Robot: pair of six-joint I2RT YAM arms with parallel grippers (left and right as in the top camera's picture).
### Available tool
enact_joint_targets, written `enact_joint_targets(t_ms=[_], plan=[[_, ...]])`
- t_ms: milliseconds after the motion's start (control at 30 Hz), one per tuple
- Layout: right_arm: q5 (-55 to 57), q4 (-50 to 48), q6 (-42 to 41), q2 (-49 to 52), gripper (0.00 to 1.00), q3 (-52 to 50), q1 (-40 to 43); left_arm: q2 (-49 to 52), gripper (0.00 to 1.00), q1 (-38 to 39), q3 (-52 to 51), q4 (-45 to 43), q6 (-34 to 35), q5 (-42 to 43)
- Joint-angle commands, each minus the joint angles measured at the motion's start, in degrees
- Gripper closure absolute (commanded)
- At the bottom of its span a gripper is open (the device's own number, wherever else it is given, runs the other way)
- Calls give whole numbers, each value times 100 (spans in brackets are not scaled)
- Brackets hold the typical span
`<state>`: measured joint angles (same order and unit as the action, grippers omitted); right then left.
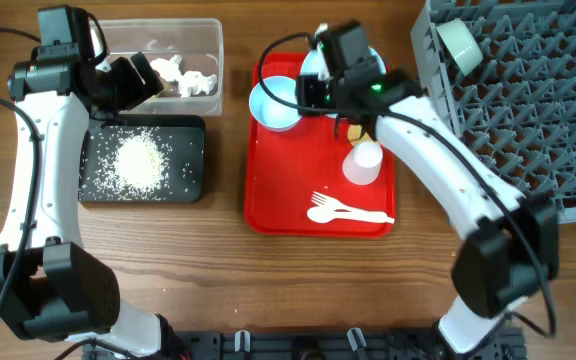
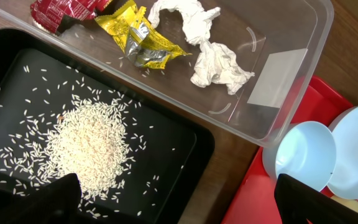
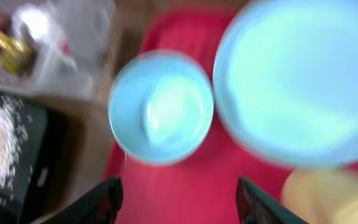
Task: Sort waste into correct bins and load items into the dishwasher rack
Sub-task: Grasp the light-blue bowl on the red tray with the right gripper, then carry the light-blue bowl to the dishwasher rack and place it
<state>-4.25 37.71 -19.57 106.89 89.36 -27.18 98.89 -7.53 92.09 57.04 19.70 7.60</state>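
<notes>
Item: pale blue bowl (image 3: pixel 160 109), round (no long axis to line up), on the red tray (image 3: pixel 166 186), centre-left of the right wrist frame, just ahead of the right gripper (image 3: pixel 180 200), whose fingers are spread and empty. Plate (image 3: pixel 297 81) beside it, upper right. Left gripper (image 2: pixel 182 202), likewise spread, hangs by the black tray (image 2: pixel 194 149) and its rice (image 2: pixel 86 146), well apart from the bowl; right arm judged nearer.

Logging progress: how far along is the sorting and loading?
Sorted: wrappers and tissue in the clear tub, rice on the black tray. One pale dish is in the rack. The right hand hovers open above the bowl and plate. Those, yellow cup, white cup, fork and spoon are left on the red tray.
</notes>
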Motion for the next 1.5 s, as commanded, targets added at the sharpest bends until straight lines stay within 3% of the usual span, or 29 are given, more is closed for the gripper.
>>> enact_joint_targets(t_ms=[0, 167, 433, 633, 700, 733, 1000, 1100, 1267, 1400, 1467], plan=[[-614, 133, -938, 592, 43, -61, -66, -11, 0, -15, 26, 0, 70, 31], [-525, -96, -1069, 1169, 59, -61, -138, -11, 0, -15, 26, 0, 70, 31], [-105, -643, -1043, 1445, 61, -61, -153, -11, 0, -15, 26, 0, 70, 31], [0, -702, -1032, 1657, 72, -61, -133, -11, 0, -15, 26, 2, 70, 31], [90, -706, -1019, 1657, 80, -61, -109, -11, 0, -15, 26, 2, 70, 31], [208, -708, -1021, 1657, 94, -61, -107, -11, 0, -15, 26, 0, 70, 31], [754, -702, -402, 1038, 96, -24, -109, -11, 0, -15, 26, 2, 70, 31], [1598, -603, 271, 208, 96, -11, -109, -11, 0, -15, 26, 2, 70, 31], [4833, -623, 1681, -1115, 96, -11, -72, -9, 0, -15, 26, 0, 70, 31], [6435, -990, 3215, -1351, 96, -11, 361, -11, 0, -15, 26, 0, 68, 31], [6754, -984, 3377, -1333, 96, -83, 741, -11, 0, -15, 26, 0, 70, 31]])
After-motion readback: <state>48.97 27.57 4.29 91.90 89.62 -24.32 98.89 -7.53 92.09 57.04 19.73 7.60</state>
